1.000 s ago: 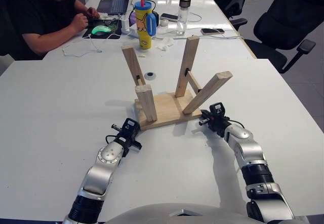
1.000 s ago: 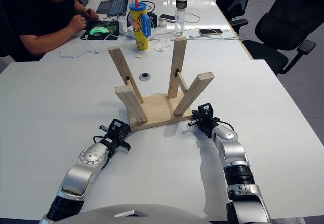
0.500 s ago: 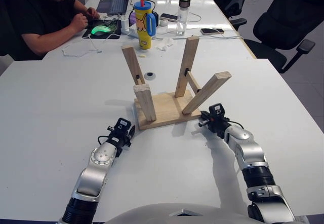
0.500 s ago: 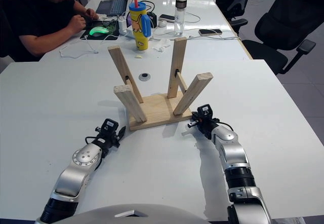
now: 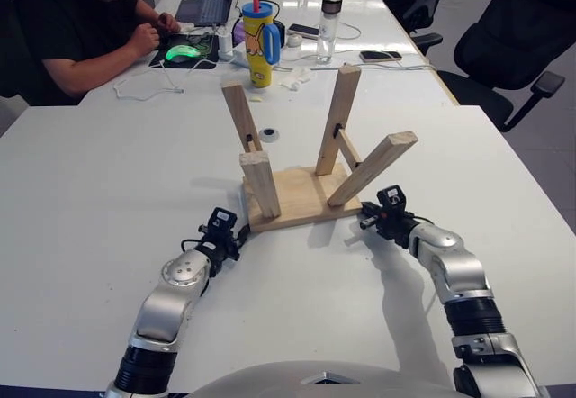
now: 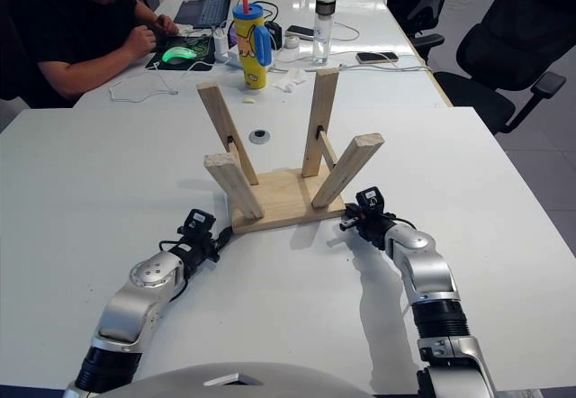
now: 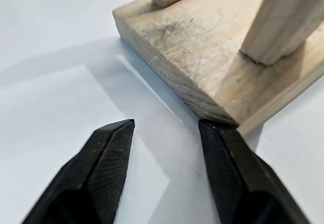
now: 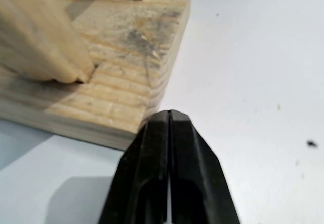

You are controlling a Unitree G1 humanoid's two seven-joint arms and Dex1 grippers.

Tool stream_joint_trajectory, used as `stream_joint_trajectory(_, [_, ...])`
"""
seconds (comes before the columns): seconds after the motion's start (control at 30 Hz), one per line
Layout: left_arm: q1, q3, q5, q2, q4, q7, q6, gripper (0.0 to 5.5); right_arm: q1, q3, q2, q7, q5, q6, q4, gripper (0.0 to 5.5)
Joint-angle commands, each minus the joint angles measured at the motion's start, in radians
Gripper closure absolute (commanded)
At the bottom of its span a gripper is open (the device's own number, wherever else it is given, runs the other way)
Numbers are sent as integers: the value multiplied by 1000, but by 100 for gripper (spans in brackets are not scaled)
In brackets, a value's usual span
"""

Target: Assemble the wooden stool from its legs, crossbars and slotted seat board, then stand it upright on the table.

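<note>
Left gripper [image 7: 166, 125] still at the near-left corner of the upturned stool [image 5: 310, 159].
Its jaws are spread beside the seat board [image 5: 297, 195]; the right gripper [image 8: 168, 113], closed on nothing, is held at the near-right corner. With the legs [image 5: 261, 182] up, turning over is judged undone. Bare table [image 5: 108, 191] is left on both sides; a small dark disc [image 5: 266, 134] lies beyond.
</note>
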Motion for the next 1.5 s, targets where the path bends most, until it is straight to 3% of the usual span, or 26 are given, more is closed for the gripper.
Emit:
stream_joint_trajectory(0.03, [-74,-67,-257,-62,-132,-220,82,311,-16,73,59,223,263,194,-204,550])
stream_joint_trajectory(0.4, [-229,24,-493,-9,-319,-312,335,311,-235,-82,58,260,444,390,-213,550])
stream_joint_trajectory(0.83, [-267,-18,-395,79,-262,-340,300,311,-482,-152,229,85,241,76,212,550])
stream_joint_trajectory(0.97, [-264,-15,-399,96,-243,-344,263,311,-522,-218,273,57,300,70,273,550])
stream_joint_trajectory(1.17, [-312,35,-448,86,-243,-311,256,311,-513,-248,272,42,354,110,259,550])
stream_joint_trajectory(1.33, [-240,-40,-395,140,-262,-292,216,311,-449,-271,241,22,354,93,237,550])
stream_joint_trajectory(1.5, [-172,-117,-304,216,-258,-266,171,311,-364,-190,230,-2,260,38,210,550])
